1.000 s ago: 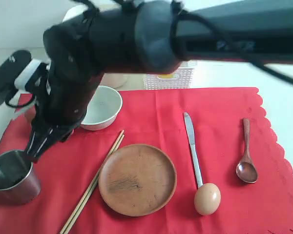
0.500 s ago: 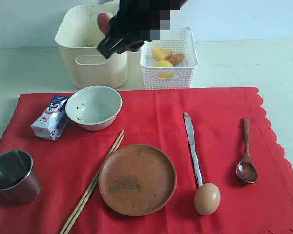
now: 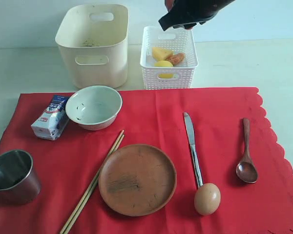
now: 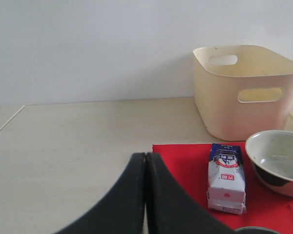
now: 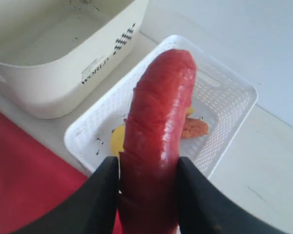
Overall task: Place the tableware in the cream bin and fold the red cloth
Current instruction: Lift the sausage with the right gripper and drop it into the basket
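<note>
Hovering over the small white lattice basket, your right gripper is clamped on a glossy red sausage, one jaw on each side, with the sausage's free end toward the yellow pieces in the basket. Your left gripper has its jaws pressed together on nothing, over bare table just off the corner of the bright red scalloped cloth, near the small milk carton. The tall cream plastic bin, just beside the basket, holds none of the pieces to be cleared; they lie on the cloth. For your right arm the metal knife looks nearest: its long axis runs away from the basket, blade tip toward it, other end meeting a brown egg. The pale bowl sits nearer your left arm.
</note>
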You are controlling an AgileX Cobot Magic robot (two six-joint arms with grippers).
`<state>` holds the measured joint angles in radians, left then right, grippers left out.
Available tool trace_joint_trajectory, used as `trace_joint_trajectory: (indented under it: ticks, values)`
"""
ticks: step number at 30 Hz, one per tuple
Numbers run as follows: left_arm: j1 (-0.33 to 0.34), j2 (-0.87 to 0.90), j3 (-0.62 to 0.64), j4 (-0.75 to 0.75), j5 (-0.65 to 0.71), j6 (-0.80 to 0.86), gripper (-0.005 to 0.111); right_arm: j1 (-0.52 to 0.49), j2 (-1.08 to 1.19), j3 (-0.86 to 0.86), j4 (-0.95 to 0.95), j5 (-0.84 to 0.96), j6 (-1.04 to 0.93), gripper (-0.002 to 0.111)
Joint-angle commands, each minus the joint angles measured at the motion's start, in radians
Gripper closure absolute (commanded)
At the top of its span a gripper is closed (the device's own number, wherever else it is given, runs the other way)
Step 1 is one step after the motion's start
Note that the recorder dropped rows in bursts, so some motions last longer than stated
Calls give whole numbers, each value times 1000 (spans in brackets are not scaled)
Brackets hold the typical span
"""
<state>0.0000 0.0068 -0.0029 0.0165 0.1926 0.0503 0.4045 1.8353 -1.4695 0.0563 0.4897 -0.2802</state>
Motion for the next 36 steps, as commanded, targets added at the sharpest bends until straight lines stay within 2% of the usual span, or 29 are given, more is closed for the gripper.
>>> trace_joint_trajectory:
  ticks: [1, 7, 10, 12, 16, 26, 28, 31, 36]
  values:
    - [0, -7, 3, -5, 0, 1, 106, -35, 117, 7, -4, -151, 21, 108]
    - [0, -7, 3, -5, 0, 1, 106, -39, 296, 7, -4, -447, 100, 108]
    - [0, -7, 3, -5, 0, 1, 106, -39, 347, 7, -4, -490, 113, 108]
    - [0, -7, 3, -5, 0, 1, 106, -39, 361, 7, -1, -519, 147, 103]
    - [0, -7, 3, -5, 0, 1, 106, -39, 366, 7, -1, -557, 161, 88]
    - [0, -7, 3, -5, 0, 1, 106, -39, 366, 7, -1, -566, 197, 32]
    - [0, -7, 3, -5, 0, 1, 106, -39, 366, 7, -1, -566, 203, 24]
    - [0, -7, 3, -5, 0, 1, 106, -39, 364, 7, -1, -547, 203, 20]
    - [0, -7, 3, -5, 0, 1, 106, -39, 331, 7, -1, -497, 203, 23]
